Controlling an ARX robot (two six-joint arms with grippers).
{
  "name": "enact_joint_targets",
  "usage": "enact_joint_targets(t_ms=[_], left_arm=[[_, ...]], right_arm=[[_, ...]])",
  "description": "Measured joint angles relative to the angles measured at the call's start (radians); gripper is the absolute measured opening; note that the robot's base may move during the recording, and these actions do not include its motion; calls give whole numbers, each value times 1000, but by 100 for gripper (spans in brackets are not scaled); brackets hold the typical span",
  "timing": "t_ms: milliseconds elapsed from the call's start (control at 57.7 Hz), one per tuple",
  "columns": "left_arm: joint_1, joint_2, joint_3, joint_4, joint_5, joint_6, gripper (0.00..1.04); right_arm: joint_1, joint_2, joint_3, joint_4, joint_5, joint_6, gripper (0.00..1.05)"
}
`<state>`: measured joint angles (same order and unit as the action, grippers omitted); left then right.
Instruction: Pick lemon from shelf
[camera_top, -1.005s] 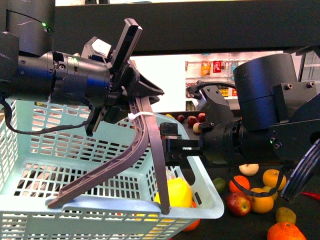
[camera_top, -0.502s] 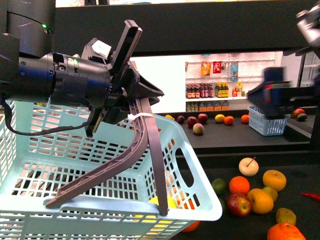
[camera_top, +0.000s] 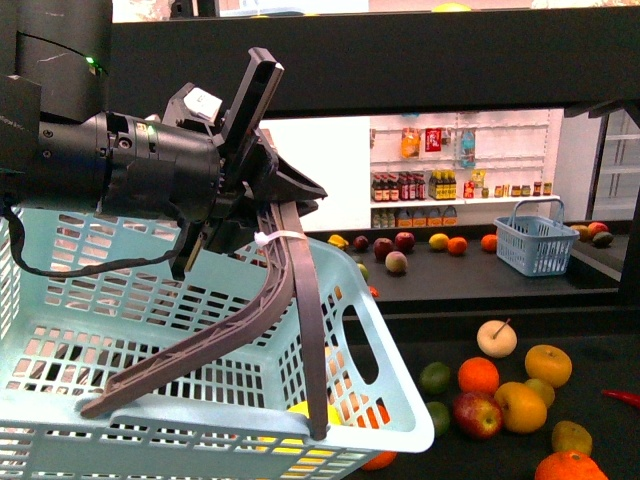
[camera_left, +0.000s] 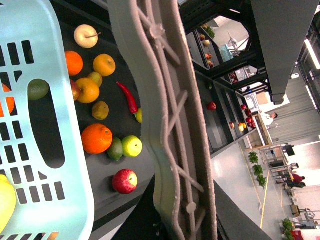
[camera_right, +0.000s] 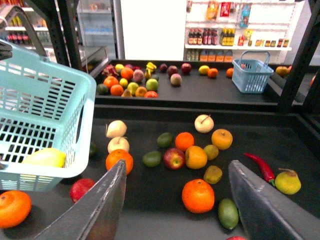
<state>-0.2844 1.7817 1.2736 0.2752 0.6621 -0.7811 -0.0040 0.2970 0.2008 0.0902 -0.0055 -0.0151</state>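
Left gripper (camera_top: 262, 205): jaws clenched on the grey-brown ribbed plastic handle (camera_top: 300, 300) of the pale blue slatted plastic basket (camera_top: 395, 405). The basket hangs tilted above the flat black tray (camera_right: 150, 200) of the dark grey metal shelf (camera_top: 420, 60). The thick upper beam runs close over the left arm, so there is little headroom.

Right gripper (camera_right: 177, 165): jaws spread wide, nothing between them, above the tray.

The small bright yellow oval lemon (camera_right: 45, 158) lies on its side inside the basket, low in a corner against the slatted wall. Its long axis is roughly level along the floor; stem end cannot be told.

Loose round oranges (camera_right: 199, 195), apples and limes are scattered over the tray beside the basket, with bare black patches between them. White shelves of bottles (camera_top: 440, 185) line the far wall.
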Motion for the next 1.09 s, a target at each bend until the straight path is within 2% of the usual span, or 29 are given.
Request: enact_joint_targets(t_ms=[87, 225, 295, 1091], left_arm=[[0, 0, 0, 0, 0, 1, 10], [1, 1, 0, 0, 0, -1, 10], [0, 1, 0, 0, 1, 0, 10], [1, 2, 0, 0, 0, -1, 10]], right_arm=[[0, -46, -48, 0, 2, 0, 37], [0, -85, -82, -5, 3, 0, 14], [1, -154, -88, -84, 3, 0, 3], [1, -290, -186, -92, 3, 3, 3]])
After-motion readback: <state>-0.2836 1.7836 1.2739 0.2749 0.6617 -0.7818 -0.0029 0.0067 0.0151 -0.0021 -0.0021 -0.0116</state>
